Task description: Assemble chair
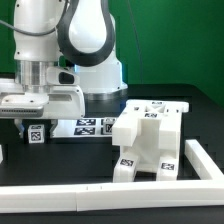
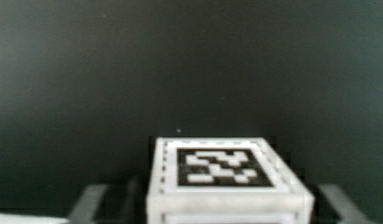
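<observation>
Gripper: the gripper [image 1: 37, 121] hangs pointing straight down on the arm, over the tabletop [image 1: 90, 158] close to its edge at the exterior view's left.
Jaws: partly apart, one on each side of a small white block [image 1: 37, 133]. In the wrist view the fingers [image 2: 103, 200] stand close beside the block's two flanks, but I cannot tell whether they press it or stand just clear.
Small block: upright under the gripper, with a black-and-white tag [image 2: 218, 168] on its top face and another on the face turned to the exterior view. Its base touches the tabletop.
Chair: the larger joined piece, a blocky white chair body [image 1: 150, 138] with tags on several faces, rests on the tabletop toward the edge at the exterior view's right, well apart from the small block.
Marker board: the marker board [image 1: 92, 126] lies flat between the block and the chair body, nearer the far edge.
Rail: a long white rail [image 1: 100, 190] runs along the near edge and turns up the right edge, just beside the chair body.
</observation>
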Robot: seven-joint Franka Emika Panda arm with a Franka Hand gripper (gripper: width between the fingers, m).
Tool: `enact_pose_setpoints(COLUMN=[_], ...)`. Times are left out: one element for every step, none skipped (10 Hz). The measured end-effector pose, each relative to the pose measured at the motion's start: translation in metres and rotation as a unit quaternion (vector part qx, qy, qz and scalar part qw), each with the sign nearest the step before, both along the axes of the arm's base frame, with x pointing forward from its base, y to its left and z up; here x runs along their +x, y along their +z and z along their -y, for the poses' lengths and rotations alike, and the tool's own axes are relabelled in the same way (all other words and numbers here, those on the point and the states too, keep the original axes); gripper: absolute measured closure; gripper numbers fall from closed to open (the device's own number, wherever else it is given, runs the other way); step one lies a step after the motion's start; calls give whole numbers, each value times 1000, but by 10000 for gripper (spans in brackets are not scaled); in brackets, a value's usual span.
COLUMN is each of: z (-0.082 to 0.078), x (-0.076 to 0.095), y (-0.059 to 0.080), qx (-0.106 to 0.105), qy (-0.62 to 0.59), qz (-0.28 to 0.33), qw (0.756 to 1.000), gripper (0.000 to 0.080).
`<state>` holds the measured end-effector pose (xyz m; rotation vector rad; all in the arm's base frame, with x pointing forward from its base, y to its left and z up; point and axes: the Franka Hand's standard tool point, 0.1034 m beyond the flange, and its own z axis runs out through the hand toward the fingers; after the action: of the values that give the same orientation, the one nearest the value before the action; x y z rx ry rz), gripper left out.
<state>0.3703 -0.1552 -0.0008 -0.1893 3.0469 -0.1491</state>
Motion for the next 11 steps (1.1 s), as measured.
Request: enact_pose_setpoints(z=[1,0,0,-1,-4,-5,-5,-5,-5,-6,-7], x=[1,2,5,10,12,11,10,11,12,18,28], y=[4,12,22,35,39,38,37,37,37,44,57], qx=[-4,-9,-14,-19,-19,-21,-23,-28,-30,-38,-50], qy=[39,97,144,179,210,250,263,297,317,389,446], qz=[0,2,8,19,22,16,13,10,8,11,22], qw=[999,995,989,984,977,968,965,955,948,921,893], gripper=[273,273,172,156,156,151,150,150,150,150,150])
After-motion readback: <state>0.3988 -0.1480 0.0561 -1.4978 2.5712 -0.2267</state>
